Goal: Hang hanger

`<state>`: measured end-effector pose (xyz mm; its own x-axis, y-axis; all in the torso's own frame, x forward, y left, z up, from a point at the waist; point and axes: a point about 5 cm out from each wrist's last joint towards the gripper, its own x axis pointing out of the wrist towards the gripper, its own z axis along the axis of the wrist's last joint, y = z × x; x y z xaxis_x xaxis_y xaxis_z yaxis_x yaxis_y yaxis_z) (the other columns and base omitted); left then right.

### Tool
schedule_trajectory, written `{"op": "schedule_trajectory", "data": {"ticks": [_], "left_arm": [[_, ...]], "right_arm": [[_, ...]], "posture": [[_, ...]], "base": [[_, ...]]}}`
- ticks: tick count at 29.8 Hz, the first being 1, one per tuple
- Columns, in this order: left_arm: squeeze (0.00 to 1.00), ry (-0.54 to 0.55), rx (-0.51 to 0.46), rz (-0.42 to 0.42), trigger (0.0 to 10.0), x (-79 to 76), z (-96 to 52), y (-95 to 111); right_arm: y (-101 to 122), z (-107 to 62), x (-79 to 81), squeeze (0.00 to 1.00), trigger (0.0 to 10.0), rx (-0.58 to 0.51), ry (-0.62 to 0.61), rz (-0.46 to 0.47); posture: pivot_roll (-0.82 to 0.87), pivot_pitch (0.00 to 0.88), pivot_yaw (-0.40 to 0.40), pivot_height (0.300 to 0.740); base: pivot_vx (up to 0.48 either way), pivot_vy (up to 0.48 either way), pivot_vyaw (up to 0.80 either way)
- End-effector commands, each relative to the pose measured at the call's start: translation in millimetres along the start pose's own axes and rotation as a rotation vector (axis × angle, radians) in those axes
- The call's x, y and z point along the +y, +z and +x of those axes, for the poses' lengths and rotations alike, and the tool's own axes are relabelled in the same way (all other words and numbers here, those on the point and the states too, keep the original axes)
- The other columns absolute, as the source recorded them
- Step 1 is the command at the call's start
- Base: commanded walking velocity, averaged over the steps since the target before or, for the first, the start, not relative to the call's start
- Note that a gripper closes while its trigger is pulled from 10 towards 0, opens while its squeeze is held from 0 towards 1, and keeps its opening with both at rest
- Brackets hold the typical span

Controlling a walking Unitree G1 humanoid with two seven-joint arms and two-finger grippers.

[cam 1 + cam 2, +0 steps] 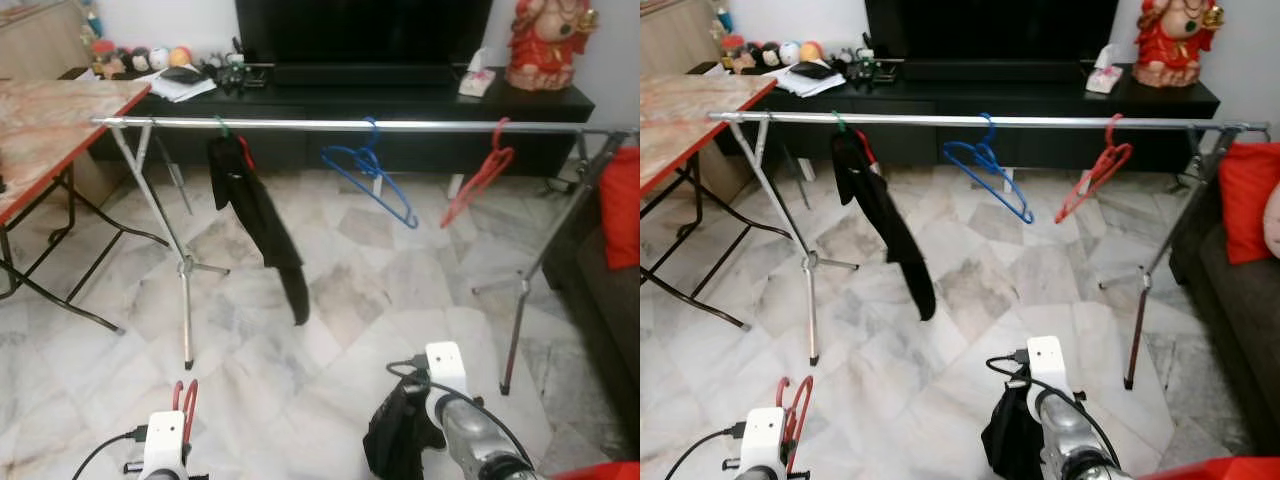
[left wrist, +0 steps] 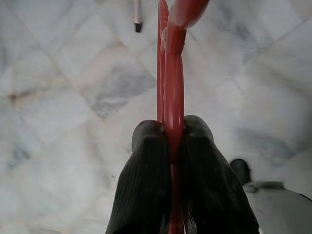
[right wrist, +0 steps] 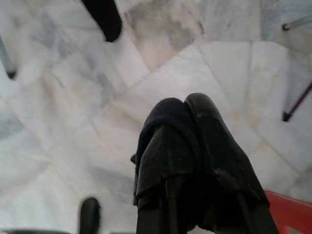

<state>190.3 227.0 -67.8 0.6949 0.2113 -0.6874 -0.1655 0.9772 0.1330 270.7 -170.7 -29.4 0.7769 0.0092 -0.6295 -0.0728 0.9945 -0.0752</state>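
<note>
The left pincer was clamped tight on a red hanger, low and well short of the steel rail. The right pincer was closed on a black cloth, though how firmly was hard to judge. On the rail hung a black garment, a blue hanger and another red hanger. The thin grip might let the hanger twist so its hook missed the rail, or it could knock a neighbour loose.

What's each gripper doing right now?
Left gripper: shut on a red hanger, held low above the floor.
Right gripper: shut on a black cloth, also low.
</note>
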Motion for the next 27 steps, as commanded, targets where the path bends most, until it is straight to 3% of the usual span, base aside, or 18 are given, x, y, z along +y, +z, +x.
{"op": "schedule_trajectory", "data": {"ticks": [1,10,15,27], "left_arm": [[0.00,0.000,-0.011,-0.007,10.0,-0.8,0.9,3],[0.00,-0.005,-0.018,-0.014,10.0,-0.9,0.5,2],[0.00,-0.004,-0.059,-0.013,10.0,5.0,2.3,12],[0.00,-0.101,-0.256,0.047,10.0,4.0,5.6,56]], "right_arm": [[4,0.1,-5.2,0.00,10.0,-0.024,-0.012,0.007],[5,0.3,-4.2,0.00,10.0,-0.025,-0.008,0.005],[24,3.5,-1.2,0.00,10.0,-0.083,0.003,0.014],[59,7.2,5.0,0.00,10.0,-0.184,0.046,-0.038]], "posture": [[-0.07,0.000,0.057,0.740],[-0.07,0.000,0.059,0.740],[-0.06,0.000,0.061,0.740],[-0.05,0.000,0.058,0.740]], "base": [[0.000,0.356,0.00],[0.000,0.320,0.00],[0.000,0.314,0.00],[0.000,0.026,0.00]]}}
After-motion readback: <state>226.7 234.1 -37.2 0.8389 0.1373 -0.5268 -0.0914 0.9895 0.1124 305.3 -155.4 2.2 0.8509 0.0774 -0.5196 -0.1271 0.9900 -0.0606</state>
